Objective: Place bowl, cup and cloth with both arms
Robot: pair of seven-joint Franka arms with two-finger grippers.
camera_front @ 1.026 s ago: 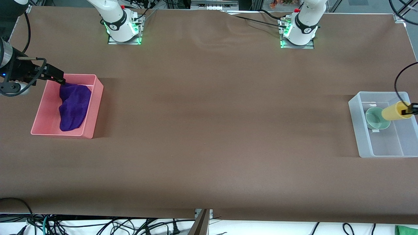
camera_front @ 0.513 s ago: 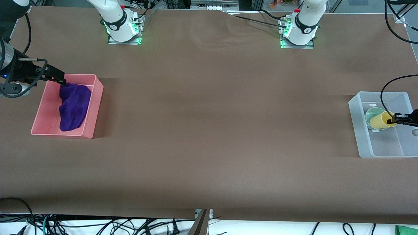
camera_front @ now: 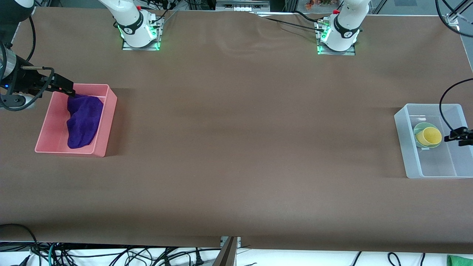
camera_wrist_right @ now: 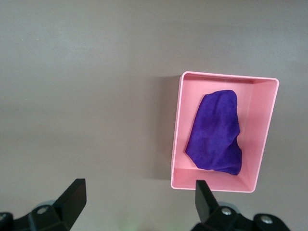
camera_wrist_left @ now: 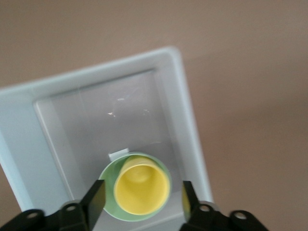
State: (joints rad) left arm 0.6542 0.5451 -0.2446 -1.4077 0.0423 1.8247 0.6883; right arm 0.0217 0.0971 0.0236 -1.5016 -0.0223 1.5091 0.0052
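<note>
**A:** Where has the cup ended up?

**B:** The yellow cup (camera_front: 430, 136) sits inside the mint-green bowl (camera_front: 419, 130), leaning a little so its open mouth shows. The bowl itself rests in the clear plastic bin (camera_front: 410, 147) at the left arm's end of the desk (camera_front: 240, 147), in the part of the bin farther from the front camera.

**A:** And the left gripper?

**B:** The left gripper (camera_front: 457, 134) hangs over that clear bin, just beside the cup and apart from it. In the left wrist view its fingers (camera_wrist_left: 96, 199) are spread wide, with the cup (camera_wrist_left: 142, 185) and the bowl (camera_wrist_left: 109, 180) showing between them and nothing gripped. The bin's rim (camera_wrist_left: 185, 96) frames both.

**A:** What about the cloth?

**B:** The deep purple cloth (camera_front: 83, 120) lies rumpled in the pink bin (camera_front: 107, 122), which stands at the right arm's end of the desk, well apart from the clear bin. One end of the cloth reaches up toward the bin corner farther from the front camera.

**A:** Is the right gripper holding it?

**B:** No. The right gripper (camera_front: 65, 87) is high up and off to the side of the pink bin, well apart from the cloth. The right wrist view shows its fingers (camera_wrist_right: 72, 197) spread apart and empty, with the pink bin (camera_wrist_right: 179, 125) and the cloth (camera_wrist_right: 216, 132) below them.
</note>
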